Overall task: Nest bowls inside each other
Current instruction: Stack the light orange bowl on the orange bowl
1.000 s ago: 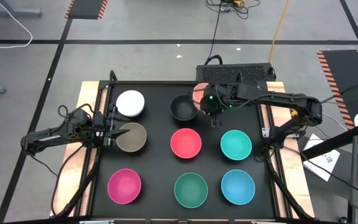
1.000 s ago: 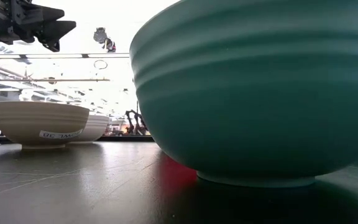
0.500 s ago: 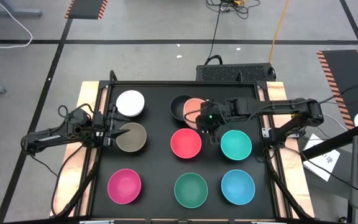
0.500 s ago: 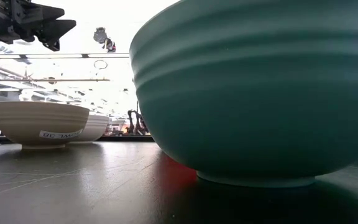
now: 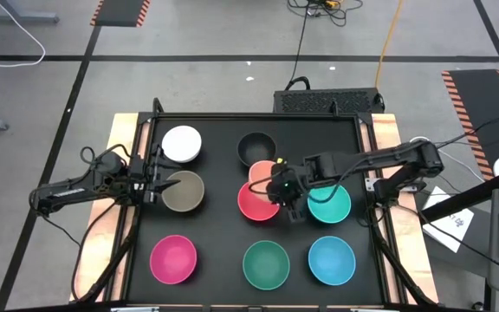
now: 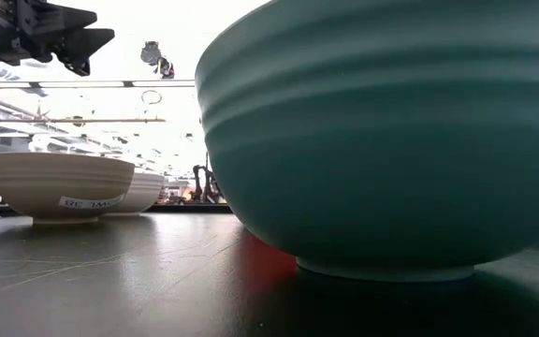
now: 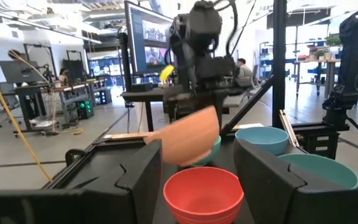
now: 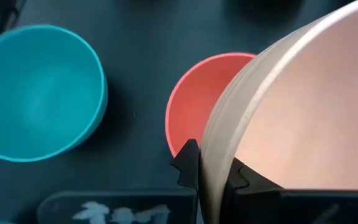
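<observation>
Landmark: the red bowl (image 5: 256, 200), sitting at the centre of the black counter (image 5: 215, 243); all places below are given relative to it.
Near row: the magenta bowl (image 5: 173, 259), the green bowl (image 5: 266, 263) and the blue bowl (image 5: 331, 260) are sitting on the near side of the red bowl, each standing alone.
Middle row: the olive-tan bowl (image 5: 183, 191) is lying to the left of the red bowl and the teal bowl (image 5: 329, 202) to its right, neither one nested.
Right gripper (image 5: 277, 183): it is hanging just above the right side of the red bowl, its fingers (image 8: 188, 167) pinched on the rim of the peach bowl (image 5: 262, 171).
Peach bowl: it is being carried tilted, clear of the counter, partly over the red bowl and not yet seated in it.
Left gripper (image 5: 152, 184): it is waiting well to the left of the red bowl, beside the olive-tan bowl, its fingers (image 7: 135, 177) spread wide and gripping nothing.
Far row: the black bowl (image 5: 255, 148) and the white bowl (image 5: 181, 143) are sitting beyond the red bowl, both separate.
Progress: judging by the layout, no nest is complete; the first pairing is under way and the other seven bowls are still waiting.
</observation>
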Robot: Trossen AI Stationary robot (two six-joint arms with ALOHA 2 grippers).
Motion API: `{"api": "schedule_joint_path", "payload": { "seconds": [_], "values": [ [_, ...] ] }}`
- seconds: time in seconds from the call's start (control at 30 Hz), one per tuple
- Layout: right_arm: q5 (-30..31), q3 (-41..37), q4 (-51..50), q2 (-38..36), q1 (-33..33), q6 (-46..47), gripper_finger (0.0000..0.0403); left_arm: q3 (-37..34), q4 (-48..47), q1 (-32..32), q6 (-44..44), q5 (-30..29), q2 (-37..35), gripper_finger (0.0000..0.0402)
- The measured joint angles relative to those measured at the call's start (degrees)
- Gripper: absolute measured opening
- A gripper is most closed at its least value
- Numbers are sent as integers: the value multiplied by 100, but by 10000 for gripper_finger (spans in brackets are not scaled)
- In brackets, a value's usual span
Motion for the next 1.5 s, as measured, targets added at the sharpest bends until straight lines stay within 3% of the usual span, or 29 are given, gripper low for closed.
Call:
{"api": "schedule_joint_path", "payload": {
  "seconds": [0.63, 0.87, 1.5],
  "values": [
    [389, 846, -606, 1406, 306, -501, 0, 0, 13, 0, -65, 5, 2, 200],
    [649, 852, -531, 1495, 329, -444, 0, 0, 7, 0, -50, 11, 1, 200],
    [483, 850, -384, 1956, 375, -146, 7, 0, -17, -3, -119, 177, 1, 200]
  ]
}}
